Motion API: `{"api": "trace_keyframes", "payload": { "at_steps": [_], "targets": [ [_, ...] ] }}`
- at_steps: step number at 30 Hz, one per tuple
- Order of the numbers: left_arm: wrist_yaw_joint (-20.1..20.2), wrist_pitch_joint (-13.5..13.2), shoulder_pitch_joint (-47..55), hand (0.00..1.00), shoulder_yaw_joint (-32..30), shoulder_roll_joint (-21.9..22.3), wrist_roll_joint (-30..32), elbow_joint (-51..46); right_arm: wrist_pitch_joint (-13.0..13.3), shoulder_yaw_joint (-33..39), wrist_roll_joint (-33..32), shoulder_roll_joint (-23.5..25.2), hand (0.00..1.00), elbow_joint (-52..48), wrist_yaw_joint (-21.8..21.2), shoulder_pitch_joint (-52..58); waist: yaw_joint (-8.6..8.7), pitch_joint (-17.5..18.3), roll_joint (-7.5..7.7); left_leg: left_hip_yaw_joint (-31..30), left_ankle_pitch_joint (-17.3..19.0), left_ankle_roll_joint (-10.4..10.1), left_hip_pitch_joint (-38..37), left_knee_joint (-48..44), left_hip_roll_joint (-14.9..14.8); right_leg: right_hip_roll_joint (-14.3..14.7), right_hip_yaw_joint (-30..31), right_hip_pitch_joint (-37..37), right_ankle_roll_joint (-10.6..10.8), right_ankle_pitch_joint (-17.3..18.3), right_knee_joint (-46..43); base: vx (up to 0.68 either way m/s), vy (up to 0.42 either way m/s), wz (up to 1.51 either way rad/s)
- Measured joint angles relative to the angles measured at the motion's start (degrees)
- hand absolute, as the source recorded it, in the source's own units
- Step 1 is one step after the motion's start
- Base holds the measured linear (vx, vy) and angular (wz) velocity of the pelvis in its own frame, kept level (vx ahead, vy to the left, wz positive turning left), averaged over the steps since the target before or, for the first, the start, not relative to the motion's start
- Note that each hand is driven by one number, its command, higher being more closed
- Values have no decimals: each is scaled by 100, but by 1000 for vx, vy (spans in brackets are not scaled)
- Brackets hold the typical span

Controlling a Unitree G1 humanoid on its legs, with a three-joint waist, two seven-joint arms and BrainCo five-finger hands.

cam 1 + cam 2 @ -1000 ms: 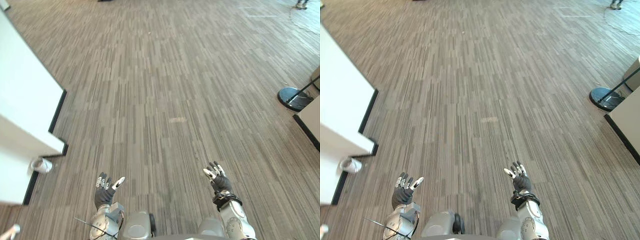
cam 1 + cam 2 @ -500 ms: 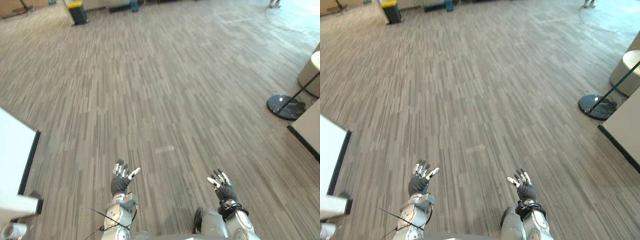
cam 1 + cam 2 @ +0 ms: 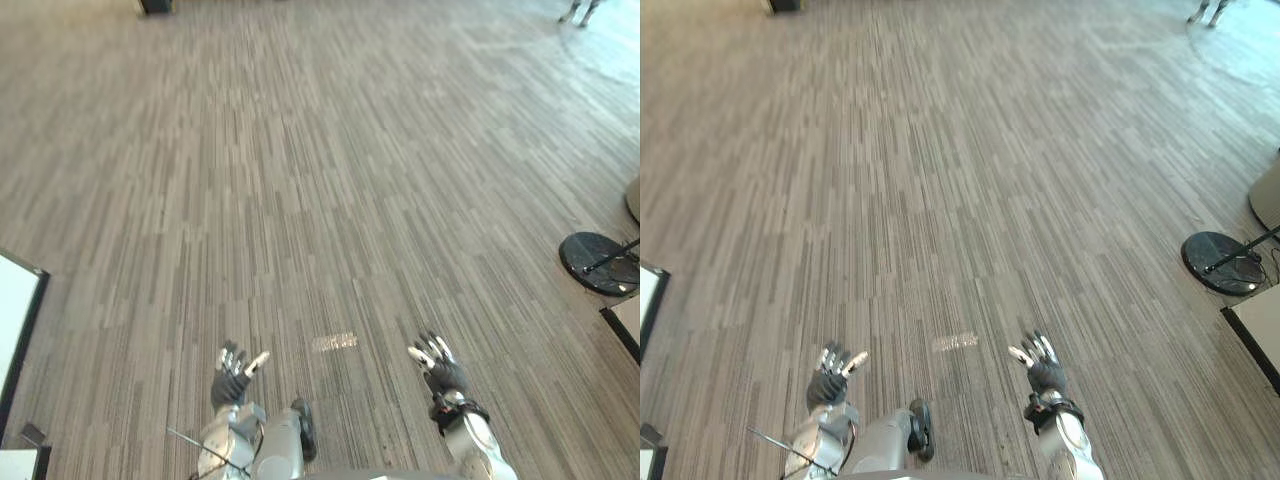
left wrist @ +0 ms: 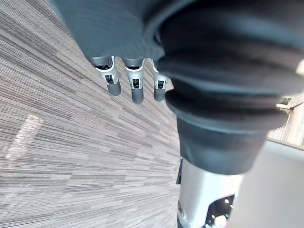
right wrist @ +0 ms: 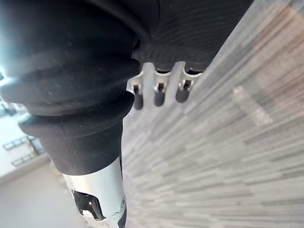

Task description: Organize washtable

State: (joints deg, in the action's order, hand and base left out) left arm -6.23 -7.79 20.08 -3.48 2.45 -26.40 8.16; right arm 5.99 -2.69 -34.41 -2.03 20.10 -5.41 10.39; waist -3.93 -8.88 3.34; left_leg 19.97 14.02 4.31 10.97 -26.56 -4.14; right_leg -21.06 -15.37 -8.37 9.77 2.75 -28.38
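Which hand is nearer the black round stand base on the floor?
The right hand, open over the floor at lower right: the base lies off to that side, while the left hand is across at lower left.

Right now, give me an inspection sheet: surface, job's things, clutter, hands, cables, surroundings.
Surface: grey striped carpet floor, with a pale rectangular mark between the hands.
Job's things: nothing seen.
Clutter: nothing seen.
Hands: left hand and right hand held low over the floor, fingers straight, holding nothing.
Cables: too small to tell beside the black round stand base.
Surroundings: that base at right; white black-edged panel at left; a person's feet far off, right.
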Motion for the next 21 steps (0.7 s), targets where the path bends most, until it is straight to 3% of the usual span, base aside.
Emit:
{"api": "trace_keyframes", "payload": {
  "at_steps": [1,3,4,5,6,8,10,11,12,13,14,17,18,19,20,21],
  "targets": [
    [-13,9,7,0,24,-59,-6,-1,0,4,33,72,0,67,10,6,20,-8,77,52,154,87,-348,197,228,-437,283,785,-500,-415,-1718,493,181,4],
    [-25,13,-4,0,66,-161,-3,-7,-15,4,30,135,0,200,21,20,100,-4,82,0,210,120,-740,450,334,-584,322,1473,-684,-281,-3368,408,88,16],
    [-30,11,17,0,64,-253,11,-53,-18,5,41,176,0,281,22,34,173,-63,-63,-35,204,112,-1152,766,341,-486,202,1849,-736,-68,-4059,420,74,14],
    [-29,10,42,0,69,-293,11,-96,-18,10,56,173,0,299,23,46,193,-41,-76,-43,192,97,-1427,993,343,-450,19,2046,-762,74,-4269,500,76,10],
    [-29,9,32,0,80,-324,11,-124,-18,56,76,173,0,299,23,77,239,-39,-203,-89,188,90,-1703,1234,352,-439,-295,2273,-784,262,-4280,403,43,13],
    [-20,3,-17,0,125,-381,11,-172,-18,111,108,170,0,295,18,97,355,-26,-219,-305,188,89,-1983,1432,355,-342,-741,2530,-879,615,-3809,413,-35,42],
    [6,-9,-160,0,209,-379,75,-168,-18,204,128,164,0,281,8,137,451,-25,-208,-486,194,52,-2059,1437,300,70,-879,2762,-798,892,-2502,403,-132,48],
    [6,-17,-207,0,314,-376,127,-119,-18,259,126,155,0,255,15,162,507,-30,-216,-569,251,-232,-2087,1318,220,460,-751,2843,-801,870,-1320,438,-222,45],
    [9,-18,-268,0,394,-378,150,-22,-17,274,125,150,0,205,19,239,511,2,-162,-577,415,-529,-2117,1123,173,856,-499,2836,-915,529,-72,464,-232,44],
    [11,-19,-268,0,389,-407,179,-15,-17,256,125,158,0,150,20,318,514,49,-14,-577,514,-689,-2134,1010,201,959,-308,2763,-1114,-183,537,480,-205,26],
    [14,14,-356,0,426,-267,231,303,-22,239,126,44,0,194,33,318,461,3,-307,-650,636,-821,-2122,790,-30,1183,-236,2594,-1051,-380,566,421,-159,15],
    [113,-2,-437,0,579,-240,243,356,0,401,126,-15,0,172,39,185,474,-13,-328,-769,585,-827,-1892,1386,-45,1121,-279,2322,-1040,-366,788,259,-118,24],
    [141,-6,-455,0,588,-223,245,364,8,436,127,-39,0,168,25,212,483,-5,-382,-858,155,-814,-1777,1660,-113,1134,-441,2079,-977,-326,916,197,-79,51],
    [144,-24,-461,0,584,-225,246,370,16,439,132,-87,0,173,9,234,483,-3,-407,-876,-28,-746,-1676,1563,-168,1168,-491,1974,-922,-281,974,175,-59,35],
    [121,-47,-412,0,556,-200,245,369,12,424,173,-89,0,198,4,272,374,11,-420,-910,-11,-758,-1631,1295,-168,1186,-489,1831,-779,-117,1075,124,-40,32],
    [112,-52,-382,0,493,-236,237,389,12,354,199,-69,0,208,-28,323,328,52,-314,-957,43,-846,-1503,915,-169,1159,-529,1699,-677,66,1235,110,-24,31]
  ]
}}
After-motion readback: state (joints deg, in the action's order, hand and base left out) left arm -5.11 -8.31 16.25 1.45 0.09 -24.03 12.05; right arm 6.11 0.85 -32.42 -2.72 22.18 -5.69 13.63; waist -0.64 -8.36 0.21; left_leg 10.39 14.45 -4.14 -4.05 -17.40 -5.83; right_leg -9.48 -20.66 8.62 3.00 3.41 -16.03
